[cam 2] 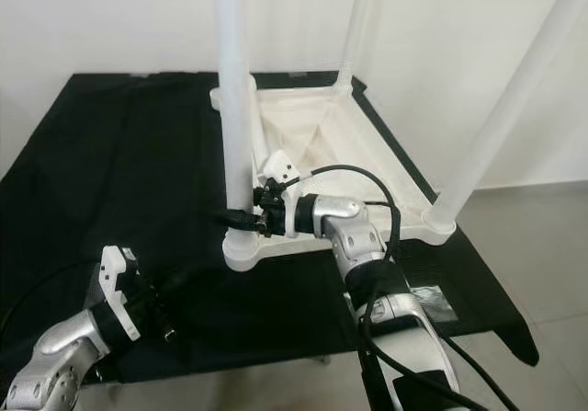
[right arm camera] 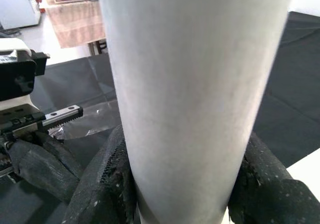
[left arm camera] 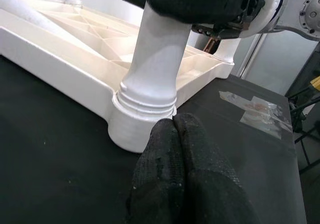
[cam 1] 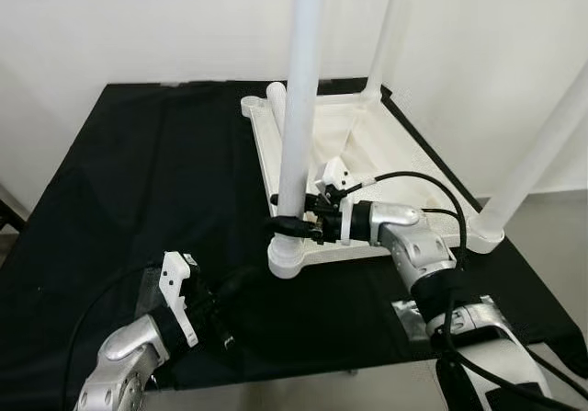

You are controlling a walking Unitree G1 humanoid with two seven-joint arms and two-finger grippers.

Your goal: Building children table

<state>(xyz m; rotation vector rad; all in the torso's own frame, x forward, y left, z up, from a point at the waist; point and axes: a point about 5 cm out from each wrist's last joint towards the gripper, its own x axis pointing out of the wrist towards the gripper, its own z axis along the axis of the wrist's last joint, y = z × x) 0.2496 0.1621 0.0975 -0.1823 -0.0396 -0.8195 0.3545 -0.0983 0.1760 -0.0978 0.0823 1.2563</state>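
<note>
Fingers (right arm camera: 100, 194) of right gripper (cam 1: 292, 223) clamp the near white leg (cam 1: 301, 108) low down, just above its socket. Upturned white table (cam 1: 317, 154) sits at the far right of the black-covered desk (cam 1: 138, 181). Left gripper (left arm camera: 180, 174) pinched closed, empty, near the front edge.

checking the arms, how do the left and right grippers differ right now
The right gripper is raised and shut on the near table leg, just above its socket; the left gripper sits low over the black cloth, holding nothing. The right's fingers straddle the leg; the left's fingers are pressed together. Both have black fingers.
</note>
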